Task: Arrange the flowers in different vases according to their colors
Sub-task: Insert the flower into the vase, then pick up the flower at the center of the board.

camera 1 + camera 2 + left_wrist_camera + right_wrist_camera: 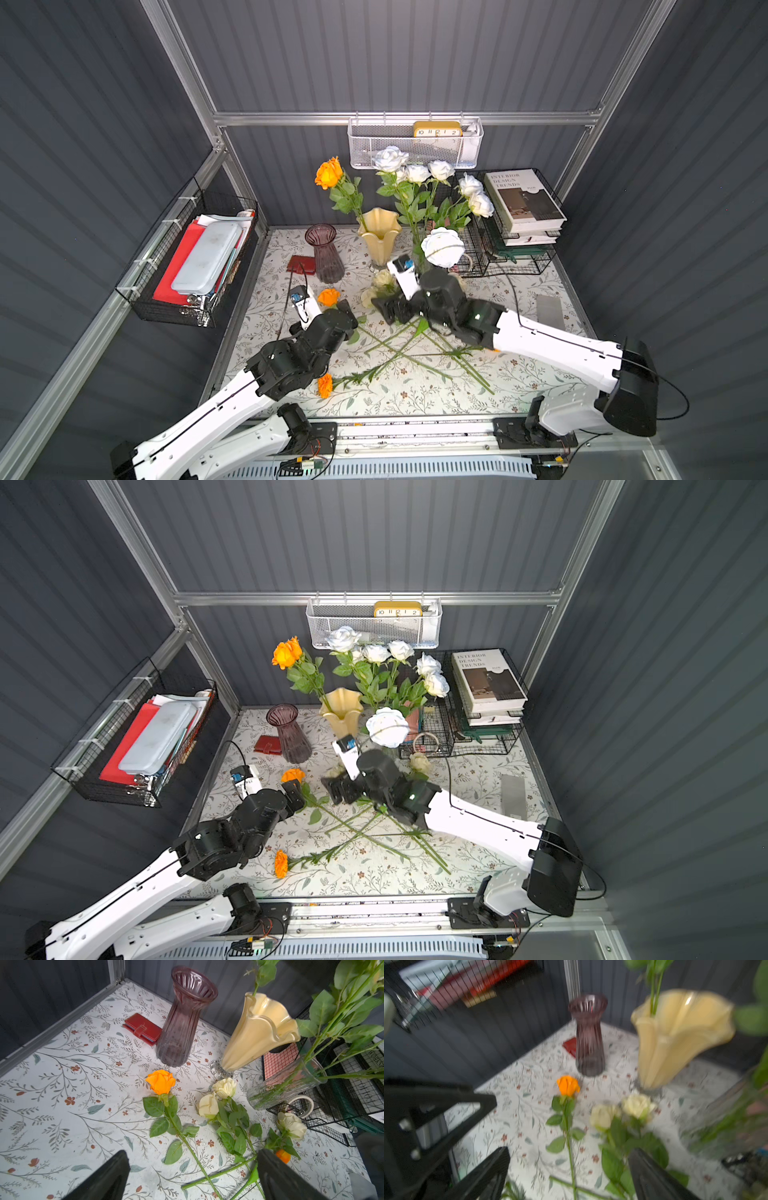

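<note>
Grey ribbed walls (395, 54) around floral tablecloth (419, 401)

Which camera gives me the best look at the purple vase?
The left wrist view: the purple vase shows whole, sharp and close, upright, no stems in it. The right wrist view shows the vase whole but blurred; both top views show the vase small, from above.

Dark grey ribbed walls (374, 62) on aluminium framing (291, 118); floral tablecloth (415, 399) beneath left gripper (192, 1152) and right gripper (569, 1150); white mesh basket (374, 145) beyond the right gripper, black wire rack (519, 262) to its right; black wire basket (166, 303) left of the left gripper
</note>
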Robot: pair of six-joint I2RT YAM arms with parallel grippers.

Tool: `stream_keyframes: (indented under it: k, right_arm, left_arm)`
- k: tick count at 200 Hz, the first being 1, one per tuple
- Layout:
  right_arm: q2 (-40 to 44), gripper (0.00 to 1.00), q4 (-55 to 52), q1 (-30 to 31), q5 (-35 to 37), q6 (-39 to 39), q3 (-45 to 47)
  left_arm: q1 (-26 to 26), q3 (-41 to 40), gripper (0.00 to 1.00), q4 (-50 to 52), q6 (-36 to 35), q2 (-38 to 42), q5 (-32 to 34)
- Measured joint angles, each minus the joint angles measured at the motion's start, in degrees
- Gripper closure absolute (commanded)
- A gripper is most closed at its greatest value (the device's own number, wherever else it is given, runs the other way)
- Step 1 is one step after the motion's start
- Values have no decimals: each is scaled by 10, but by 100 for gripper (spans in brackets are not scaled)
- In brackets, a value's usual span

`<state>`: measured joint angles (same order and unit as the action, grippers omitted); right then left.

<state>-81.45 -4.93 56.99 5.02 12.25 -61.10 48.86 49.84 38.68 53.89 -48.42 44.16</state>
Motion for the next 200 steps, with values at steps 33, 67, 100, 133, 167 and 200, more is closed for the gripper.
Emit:
stream_keyframes:
  k: [33,67,100,133,167,200]
  right_arm:
    - [25,6,-71,9,5,82,73]
    - [92,6,-116,9,27,135,93]
    - [155,8,-176,9,35,142,110]
    - [139,8,-207,31,5,115,117]
    - [24,8,-208,50,-23,65,79]
    - [-110,9,-200,50,-31,10,-19]
  left_arm:
    - [-69,-25,1,-61,-42,-23,-93]
    - [-115,-39,1,-123,-87,-58,-194]
    - [-119,-62,1,-167,-107,-85,-248]
    - [-179,-64,1,-202,-118,-106,-297]
    - [-281,-77,1,-227,-128,-115,-349]
    - [-331,-76,1,-229,-150,-115,-378]
